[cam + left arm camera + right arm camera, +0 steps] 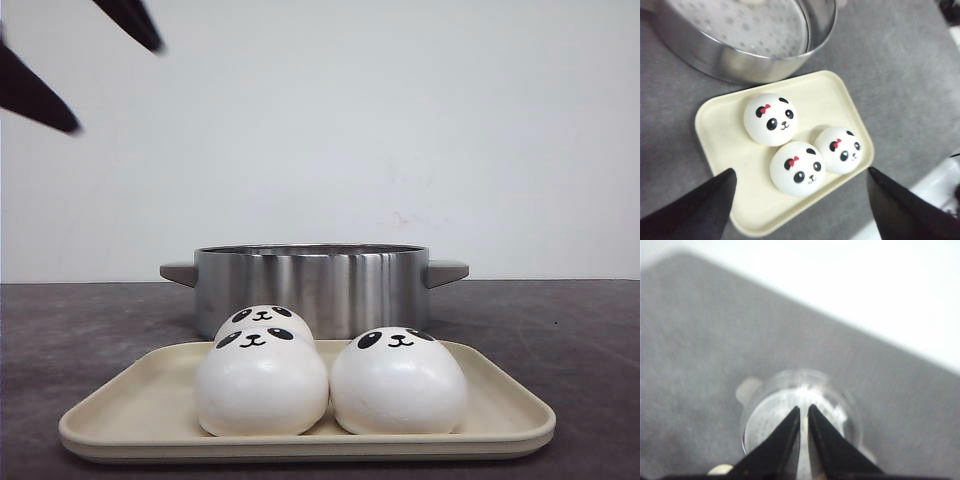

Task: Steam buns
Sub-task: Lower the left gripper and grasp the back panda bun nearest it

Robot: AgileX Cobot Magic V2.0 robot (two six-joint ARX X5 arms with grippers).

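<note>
Left gripper hung spread wide above tray, empty. Three buns sat clustered on tray. Steamer pot stood just behind tray. Right gripper hovered high over pot, fingers nearly pressed together, empty.

This looks like a staged test bench in a lab rather than a real kitchen: a dark grey, matte bench stands against a bare white wall, carrying only a shiny round steel steamer pot and a cream rectangular plastic tray of glossy toy-like panda-faced white buns.
</note>
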